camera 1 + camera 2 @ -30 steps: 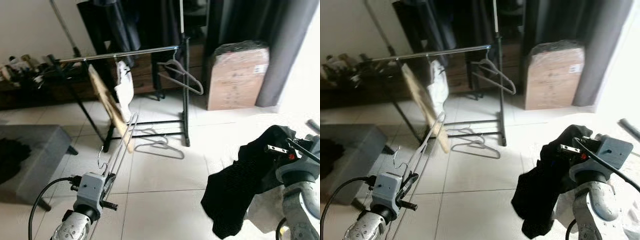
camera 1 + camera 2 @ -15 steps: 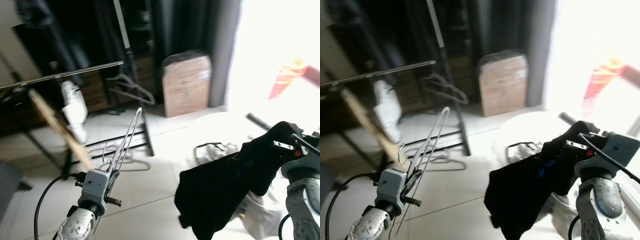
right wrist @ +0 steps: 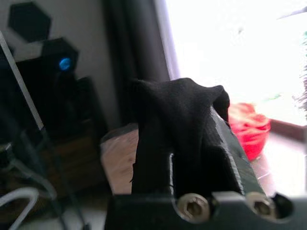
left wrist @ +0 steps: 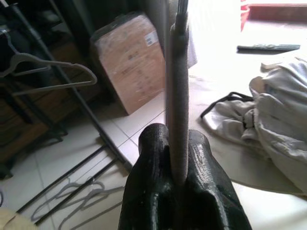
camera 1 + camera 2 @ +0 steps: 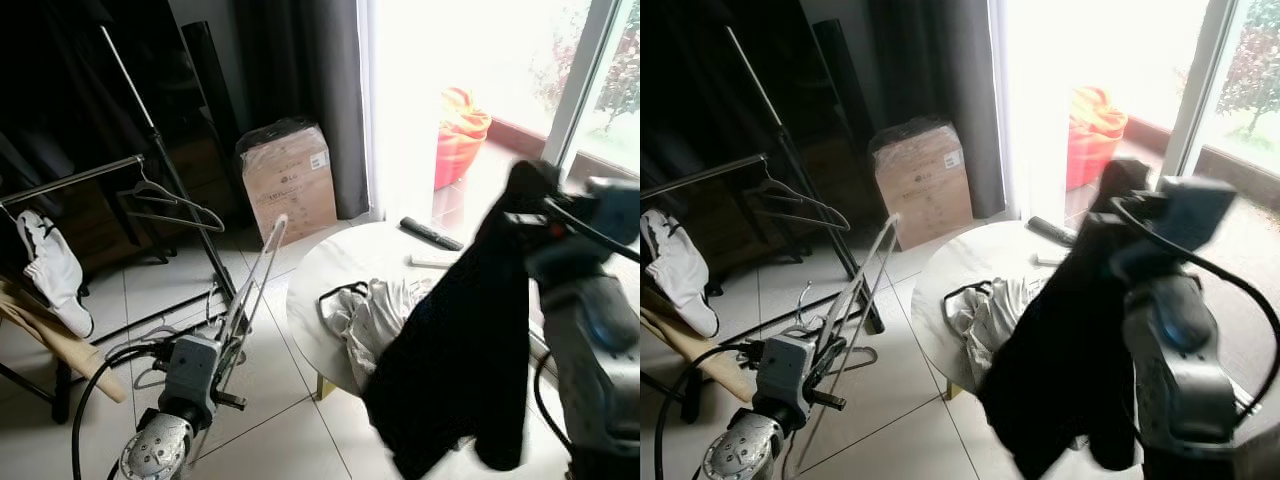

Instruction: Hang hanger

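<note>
My left gripper (image 5: 229, 343) is shut on a pale wire hanger (image 5: 255, 280), which sticks up and forward from its fingers (image 4: 158, 191); in the left wrist view the hanger's bar (image 4: 176, 96) rises straight out of the jaws. High on the right, my right gripper (image 5: 528, 203) is shut on a black garment (image 5: 450, 370) that hangs down in long folds in front of the table; the cloth (image 3: 177, 124) bunches over that gripper. The clothes rack's rail (image 5: 70, 180) stands at the far left, with one grey hanger (image 5: 165, 205) hooked on it.
A round white table (image 5: 340, 260) bears pale crumpled clothes (image 5: 375, 310) and a remote (image 5: 430, 233). Behind it stand a cardboard box (image 5: 290, 180), dark curtains and a red bag (image 5: 460, 120) at the bright window. A white cloth (image 5: 50, 270) hangs on the rack; spare hangers (image 5: 160, 335) lie on the tiles.
The view has swung right: the rack has slid to the left edge and the table and window have come in. My right arm has risen, lifting the black garment higher.
</note>
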